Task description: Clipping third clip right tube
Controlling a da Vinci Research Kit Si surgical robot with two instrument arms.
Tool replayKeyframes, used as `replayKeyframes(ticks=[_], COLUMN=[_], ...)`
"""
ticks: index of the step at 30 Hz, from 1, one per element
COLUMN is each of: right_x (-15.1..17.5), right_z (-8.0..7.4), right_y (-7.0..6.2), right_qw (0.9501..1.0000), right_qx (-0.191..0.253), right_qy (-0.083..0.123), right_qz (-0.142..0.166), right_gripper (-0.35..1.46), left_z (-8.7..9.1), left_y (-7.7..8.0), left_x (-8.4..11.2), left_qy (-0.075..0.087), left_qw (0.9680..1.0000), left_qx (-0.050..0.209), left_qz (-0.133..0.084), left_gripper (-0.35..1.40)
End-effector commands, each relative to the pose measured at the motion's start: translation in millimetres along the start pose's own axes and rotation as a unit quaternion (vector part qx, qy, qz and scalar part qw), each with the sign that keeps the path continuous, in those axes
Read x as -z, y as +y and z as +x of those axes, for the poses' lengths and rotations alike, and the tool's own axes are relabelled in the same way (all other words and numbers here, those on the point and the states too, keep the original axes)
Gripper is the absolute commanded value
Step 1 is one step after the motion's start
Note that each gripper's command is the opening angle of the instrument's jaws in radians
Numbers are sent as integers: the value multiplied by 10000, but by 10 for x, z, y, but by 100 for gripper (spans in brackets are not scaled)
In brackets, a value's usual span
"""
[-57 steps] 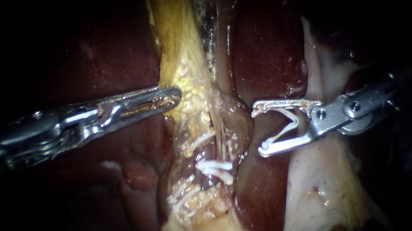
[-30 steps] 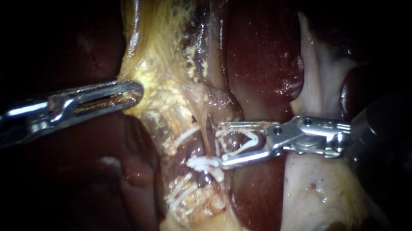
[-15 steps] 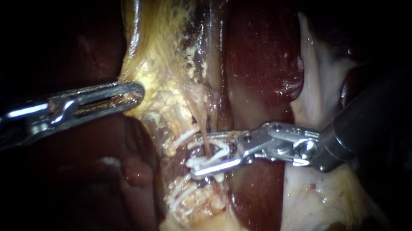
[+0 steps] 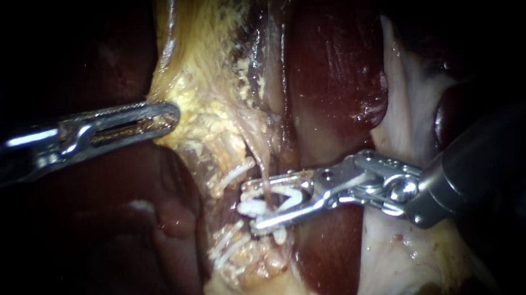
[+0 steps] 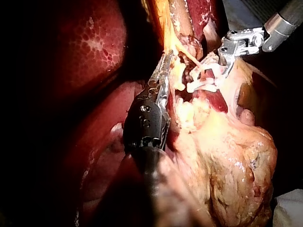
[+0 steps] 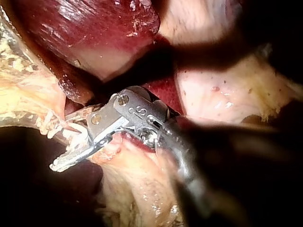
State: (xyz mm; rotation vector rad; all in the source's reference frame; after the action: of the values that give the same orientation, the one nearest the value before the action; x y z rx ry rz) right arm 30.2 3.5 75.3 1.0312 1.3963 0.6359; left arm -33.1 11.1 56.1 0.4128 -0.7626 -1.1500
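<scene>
Right instrument [image 4: 248, 205] has advanced, jaws holding the clip [image 4: 288, 193] astride the tube [image 4: 262, 165]. Squeeze squarely; left instrument [image 4: 173, 115] clamps fat [image 4: 204, 123] in its jaws.

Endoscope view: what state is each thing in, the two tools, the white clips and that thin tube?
left instrument: jaws shut on yellow tissue.
right instrument: jaws open, holding loaded clip, astride the tube.
loaded clip: open, not yet squeezed closed.
tube: whole, running between the clip's legs.
other clips: closed on tissue.
</scene>
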Motion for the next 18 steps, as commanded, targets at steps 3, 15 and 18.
replayKeyframes(ticks=[3, 15, 18], right_x=[-3, 4, 8], right_z=[1, 12, 12], right_y=[5, 3, 4], right_qw=[9999, 9984, 9962], right_qx=[-89, -541, -769], right_qy=[26, 76, 8], right_qz=[-64, -117, -397], right_gripper=[48, -1, -35], left_z=[0, 0, 0], left_y=[-1, -2, -3], left_x=[0, 0, 0], left_qy=[0, -2, -3], left_qw=[10000, 10000, 10000], left_qx=[3, 6, 7], left_qz=[-5, -9, -11], left_gripper=[-35, -35, -35])
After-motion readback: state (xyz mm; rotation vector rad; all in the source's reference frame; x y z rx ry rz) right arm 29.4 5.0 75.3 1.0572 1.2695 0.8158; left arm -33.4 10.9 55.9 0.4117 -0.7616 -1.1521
